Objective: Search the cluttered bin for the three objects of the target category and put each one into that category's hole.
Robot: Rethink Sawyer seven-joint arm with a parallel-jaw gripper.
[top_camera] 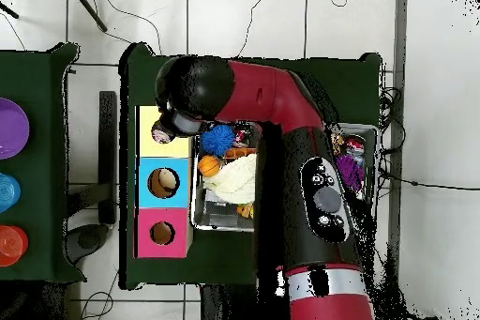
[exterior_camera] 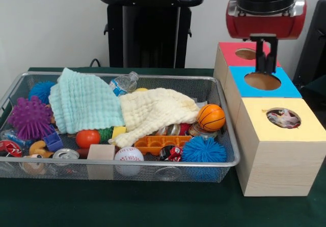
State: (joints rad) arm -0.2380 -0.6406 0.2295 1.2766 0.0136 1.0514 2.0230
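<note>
You've got three boxes right of wire bin (exterior_camera: 224,163). One dotted fabric piece (exterior_camera: 283,118) sits in yellow box hole (exterior_camera: 283,111). Two towels in bin. Tool (exterior_camera: 265,66) above blue box (exterior_camera: 285,89), grip state: closed, empty.

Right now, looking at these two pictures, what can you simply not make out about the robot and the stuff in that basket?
- Yellow box hole, front view: spotted fabric inside, count unreadable; overhead, it shows beside the arm.
- Wire basket: the mint towel and cream towel hide what lies beneath; overhead, the arm hides most of it.
</note>
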